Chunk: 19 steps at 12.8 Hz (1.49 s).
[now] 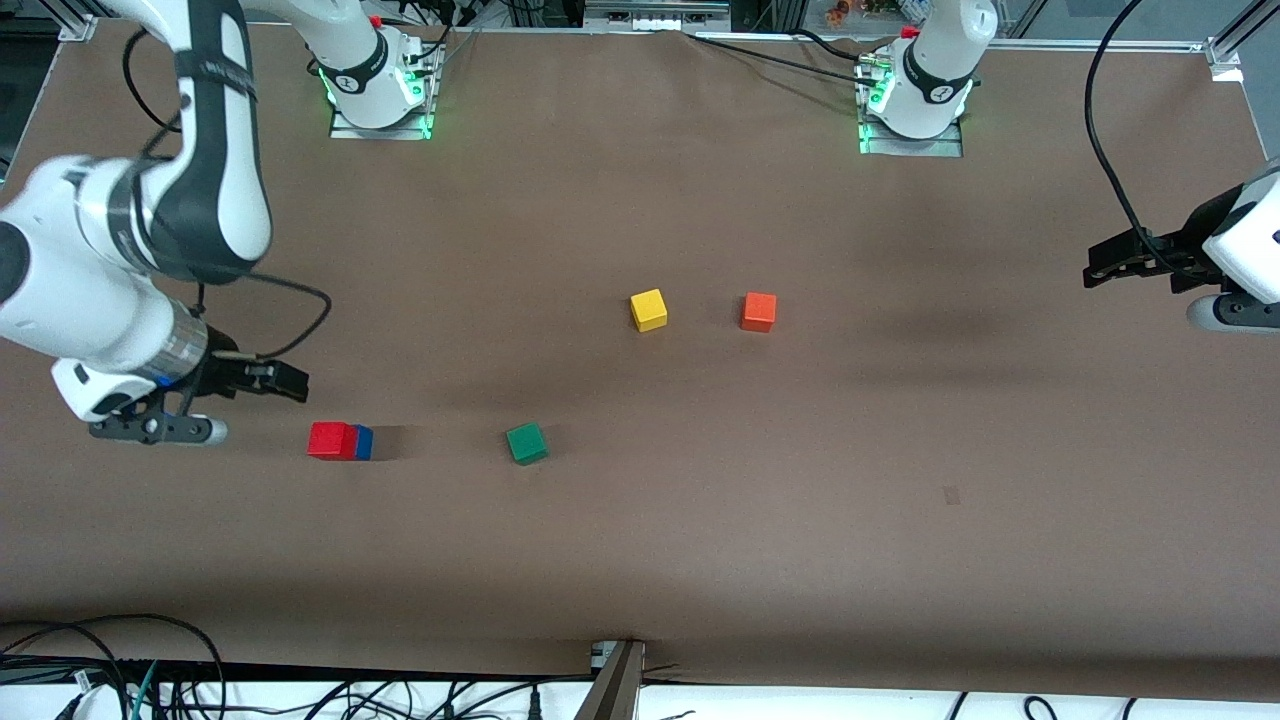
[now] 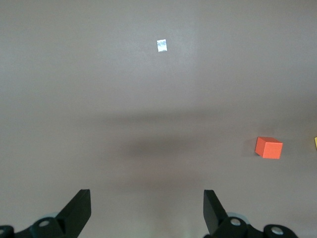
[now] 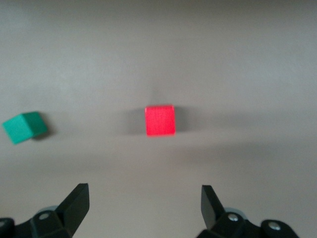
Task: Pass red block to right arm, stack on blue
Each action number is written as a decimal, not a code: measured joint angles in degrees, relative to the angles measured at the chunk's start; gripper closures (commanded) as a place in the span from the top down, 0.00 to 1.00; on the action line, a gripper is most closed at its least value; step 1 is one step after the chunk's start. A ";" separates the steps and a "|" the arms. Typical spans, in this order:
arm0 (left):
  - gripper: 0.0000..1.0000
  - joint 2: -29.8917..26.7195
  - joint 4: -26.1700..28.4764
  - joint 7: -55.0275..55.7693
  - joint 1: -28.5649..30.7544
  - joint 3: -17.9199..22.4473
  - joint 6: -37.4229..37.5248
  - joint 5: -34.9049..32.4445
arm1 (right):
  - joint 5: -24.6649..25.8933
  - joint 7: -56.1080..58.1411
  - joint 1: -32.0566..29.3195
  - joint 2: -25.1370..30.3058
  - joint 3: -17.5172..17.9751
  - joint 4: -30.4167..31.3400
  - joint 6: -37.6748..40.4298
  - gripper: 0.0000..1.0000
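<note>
The red block (image 1: pixel 332 440) sits on top of the blue block (image 1: pixel 364 442), whose side shows just under it. In the right wrist view only the red block (image 3: pixel 160 120) shows, and the blue one is hidden beneath it. My right gripper (image 1: pixel 288 381) is open and empty, apart from the stack, over the table toward the right arm's end; its open gripper shows in its wrist view (image 3: pixel 143 192). My left gripper (image 1: pixel 1098 270) is open and empty (image 2: pixel 147 196) and waits over bare table at the left arm's end.
A green cube (image 1: pixel 526 442) lies beside the stack toward the table's middle and shows in the right wrist view (image 3: pixel 25 127). A yellow cube (image 1: pixel 648 310) and an orange-red cube (image 1: pixel 758 312) lie farther from the front camera. The orange-red cube also shows in the left wrist view (image 2: pixel 268 148).
</note>
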<state>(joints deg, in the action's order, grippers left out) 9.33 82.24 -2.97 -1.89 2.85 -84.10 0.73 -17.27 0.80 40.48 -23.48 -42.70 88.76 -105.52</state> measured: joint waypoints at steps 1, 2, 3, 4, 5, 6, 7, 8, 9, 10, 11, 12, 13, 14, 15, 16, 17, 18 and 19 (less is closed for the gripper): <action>1.00 0.03 -0.02 0.00 -0.02 0.00 0.00 0.00 | 2.15 -1.25 -0.06 2.48 0.27 -0.11 2.65 1.00; 1.00 0.07 -0.02 0.00 -0.04 -0.01 0.00 0.00 | 4.59 -2.11 -0.61 5.09 0.60 -0.15 4.71 1.00; 1.00 0.10 -0.03 0.00 -0.04 -0.01 0.00 0.00 | 6.03 -2.16 -1.95 7.29 0.80 -0.17 5.81 1.00; 1.00 0.12 -0.03 0.00 -0.05 -0.01 0.00 0.00 | 6.58 -2.05 -4.25 9.08 0.95 -0.15 6.32 1.00; 1.00 0.13 -0.03 0.00 -0.06 -0.02 0.00 0.00 | 6.60 -0.89 -7.49 10.28 1.36 -0.06 6.66 1.00; 1.00 0.13 -0.03 0.00 -0.06 -0.02 0.00 0.00 | 6.58 1.07 -11.27 10.95 2.84 0.04 6.85 1.00; 1.00 0.14 -0.03 0.00 -0.06 -0.02 0.00 0.00 | 6.56 2.33 -15.33 11.40 5.87 0.02 7.11 1.00; 1.00 0.14 -0.03 0.00 -0.07 -0.02 0.00 0.00 | 6.57 2.48 -19.10 11.98 10.03 -0.03 7.63 1.00; 1.00 0.14 -0.03 0.00 -0.07 -0.02 0.00 0.00 | 6.62 2.44 -22.32 12.84 14.57 -0.13 8.51 1.00; 1.00 0.14 -0.03 0.00 -0.07 -0.02 0.00 0.00 | 7.04 2.18 -24.95 13.88 18.66 -0.29 9.99 1.00; 1.00 0.14 -0.03 0.00 -0.07 -0.02 0.00 0.00 | 8.58 1.78 -27.69 15.15 22.85 -0.34 11.81 1.00; 1.00 0.15 -0.04 0.00 -0.07 -0.02 0.00 0.00 | 10.83 0.78 -30.91 16.60 27.44 -0.36 13.86 1.00; 1.00 0.15 -0.04 0.00 -0.08 -0.02 0.00 0.00 | 12.53 -0.73 -34.16 18.06 31.70 -0.36 16.00 1.00; 1.00 0.16 -0.04 0.00 -0.08 -0.02 -0.01 0.00 | 13.30 -1.38 -36.63 19.30 34.69 -0.33 17.62 1.00; 1.00 0.16 -0.04 0.00 -0.08 -0.02 -0.01 0.00 | 13.58 -1.66 -37.95 20.29 36.13 -0.15 18.64 1.00; 1.00 0.16 -0.04 0.00 -0.08 -0.02 -0.01 0.00 | 13.64 -1.72 -38.62 21.09 36.65 0.20 19.13 1.00; 1.00 0.17 -0.04 0.00 -0.08 -0.02 -0.01 0.00 | 13.66 -1.72 -39.10 21.79 36.75 0.81 19.31 1.00; 1.00 0.17 -0.04 0.00 -0.08 -0.02 -0.01 0.00 | 13.66 -1.72 -39.53 22.41 36.74 1.54 19.36 1.00; 1.00 0.17 -0.05 0.00 -0.08 -0.02 -0.01 0.00 | 13.66 -1.71 -39.79 23.01 36.74 2.33 19.41 1.00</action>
<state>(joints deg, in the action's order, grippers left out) 9.50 82.19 -2.97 -1.97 2.84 -84.10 0.73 -3.61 -0.91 0.69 -0.46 -5.96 91.10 -86.11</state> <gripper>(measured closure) 0.000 0.000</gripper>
